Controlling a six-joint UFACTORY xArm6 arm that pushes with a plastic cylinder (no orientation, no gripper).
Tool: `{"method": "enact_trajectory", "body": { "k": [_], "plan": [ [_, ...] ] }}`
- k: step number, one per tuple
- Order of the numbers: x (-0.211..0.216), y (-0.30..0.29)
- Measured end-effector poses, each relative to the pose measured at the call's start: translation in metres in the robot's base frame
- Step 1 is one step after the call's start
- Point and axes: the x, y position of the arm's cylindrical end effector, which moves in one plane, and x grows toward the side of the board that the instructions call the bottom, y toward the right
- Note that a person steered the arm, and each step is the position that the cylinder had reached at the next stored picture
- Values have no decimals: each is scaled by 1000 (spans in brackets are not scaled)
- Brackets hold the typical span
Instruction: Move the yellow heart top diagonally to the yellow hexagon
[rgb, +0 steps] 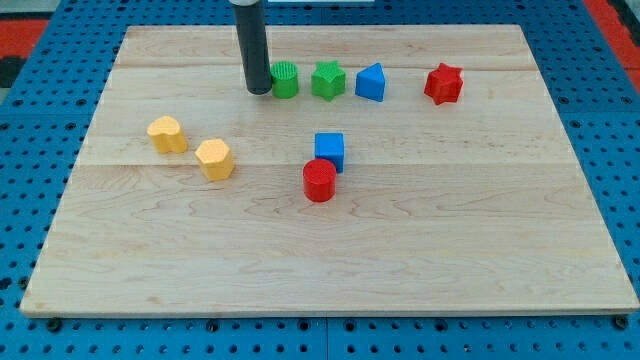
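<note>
End effector, my tip (259, 92), held nothing and maybe touched the green block (285, 80), far from the yellow heart (167, 134).

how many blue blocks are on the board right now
2. One blue block sits in the top row, between the green star and the red star. The blue cube is near the middle, touching the red cylinder. None seem hidden.

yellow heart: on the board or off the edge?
On the board. The yellow heart sits flat on the wooden board near the view's left, beside the yellow hexagon, well inside the edge. My tip is apart from it.
</note>
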Motion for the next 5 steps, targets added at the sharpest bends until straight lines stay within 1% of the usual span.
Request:
{"method": "enact_trajectory", "body": {
  "k": [1,2,3,5],
  "plan": [
    [27,-41],
    [76,-37],
    [108,-66],
    [115,-144]
  ]
}}
